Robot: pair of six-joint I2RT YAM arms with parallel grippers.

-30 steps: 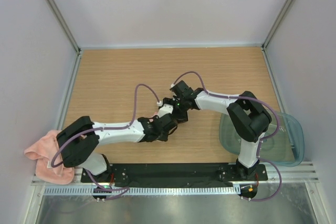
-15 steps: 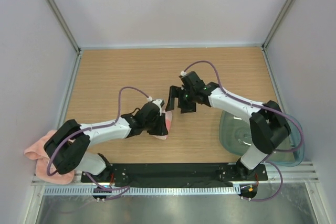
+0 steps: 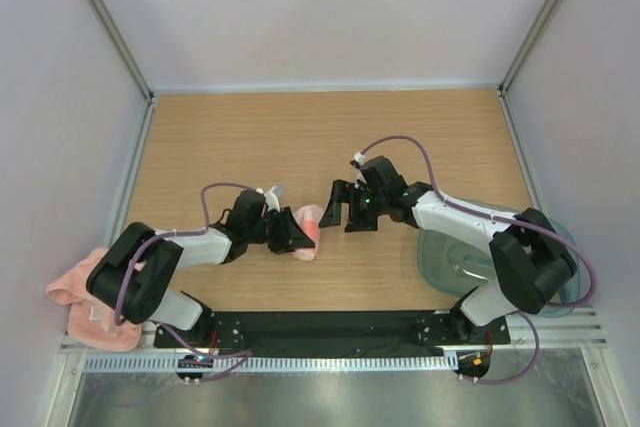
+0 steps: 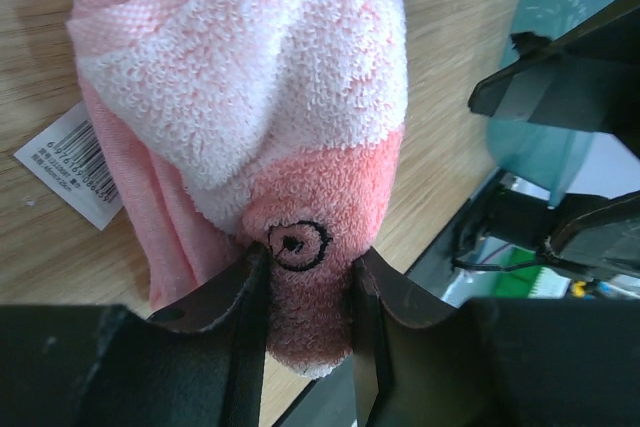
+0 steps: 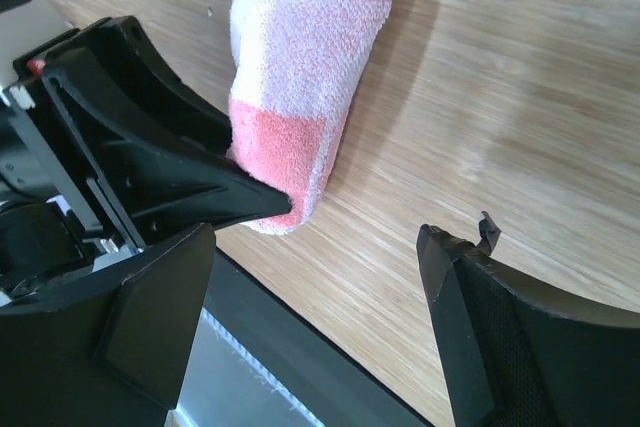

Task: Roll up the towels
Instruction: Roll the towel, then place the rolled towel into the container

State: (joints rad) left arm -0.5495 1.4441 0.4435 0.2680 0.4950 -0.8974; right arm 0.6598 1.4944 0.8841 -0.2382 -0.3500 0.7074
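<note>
A rolled towel (image 3: pixel 309 229) lies on the wooden table (image 3: pixel 220 142), slightly left of centre near the front edge. Its white label (image 4: pixel 68 163) lies flat on the wood beside it. The left gripper (image 4: pixel 305 269) is clamped on the near end of the roll, with the two black fingers (image 4: pixel 232 299) pressing into the pink terry from both sides. The left arm (image 3: pixel 190 245) runs low from its base towards the right, its forearm almost level with the table. The right gripper (image 3: pixel 345 209) hangs just beside the far end of the roll with its jaws spread wide, touching nothing. The right arm (image 3: pixel 455 215) reaches leftward, its elbow above the translucent tub (image 3: pixel 562 265). A second towel (image 3: pixel 82 292) sits crumpled at the left front corner, beside the left arm's elbow.
</note>
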